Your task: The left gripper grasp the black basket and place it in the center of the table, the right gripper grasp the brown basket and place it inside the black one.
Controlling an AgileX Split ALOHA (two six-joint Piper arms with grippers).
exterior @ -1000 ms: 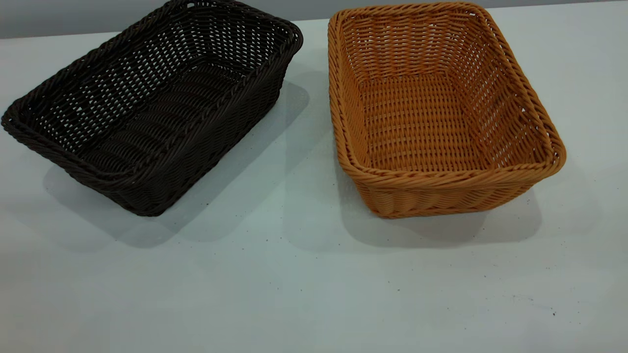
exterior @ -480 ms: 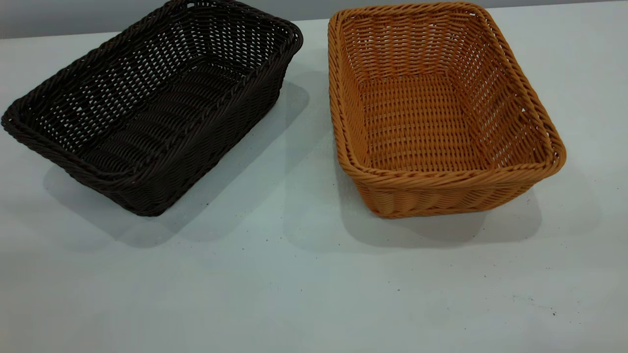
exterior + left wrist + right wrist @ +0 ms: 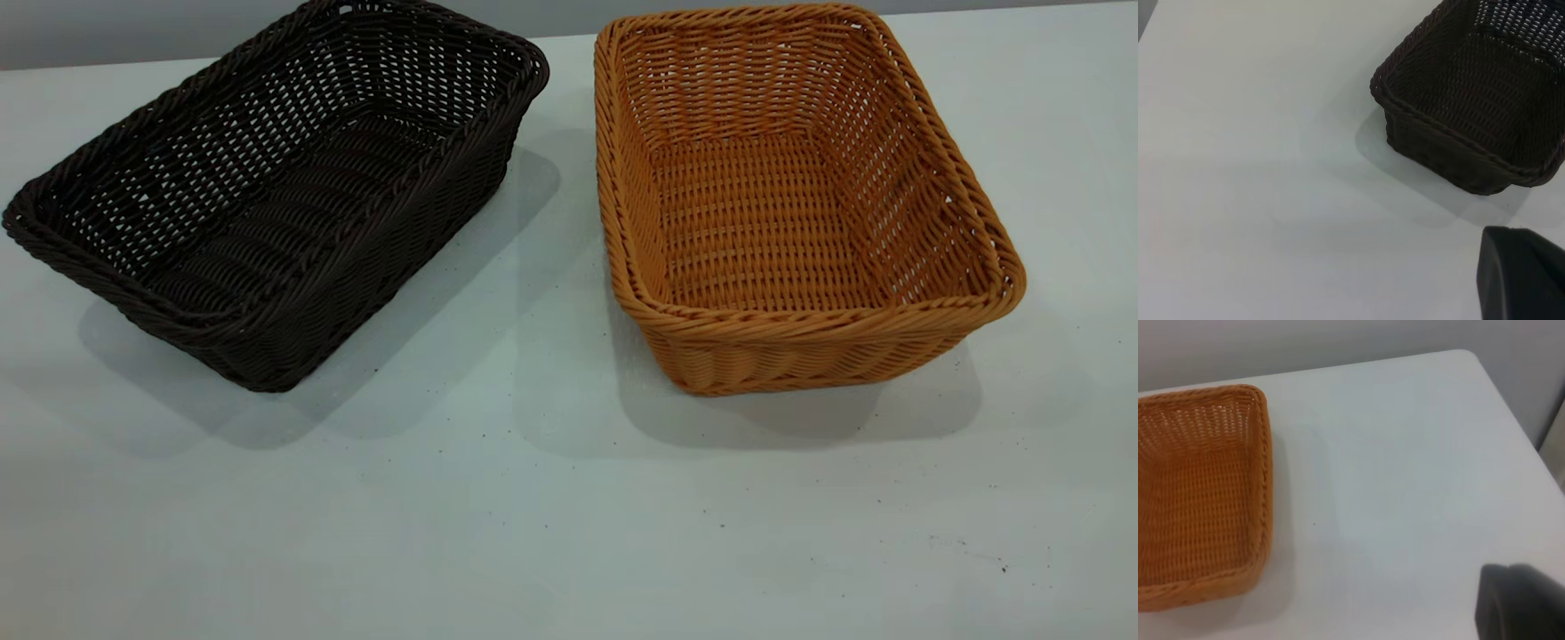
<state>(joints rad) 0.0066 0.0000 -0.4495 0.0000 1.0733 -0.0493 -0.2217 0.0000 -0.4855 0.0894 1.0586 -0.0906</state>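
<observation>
1. My left pincer [image 3: 1521,273] and right pincer [image 3: 1521,601] are hovering above the white surface [image 3: 533,498]; I cannot tell their grip.
2. The black basket [image 3: 276,191] is sitting beyond my left pincer, untouched.
3. The brown basket [image 3: 791,204] is sitting just beside it, apart from my right pincer.

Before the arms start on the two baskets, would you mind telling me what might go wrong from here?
1. The black basket lies askew on the table, its corner close to the brown basket; dragging it to the center might bump the brown one.
2. Both baskets look about the same size, so the brown one may jam on the black rim instead of seating.
3. The open weave and braided rims could snag a finger of either hand; only a dark part shows in each wrist view.
</observation>
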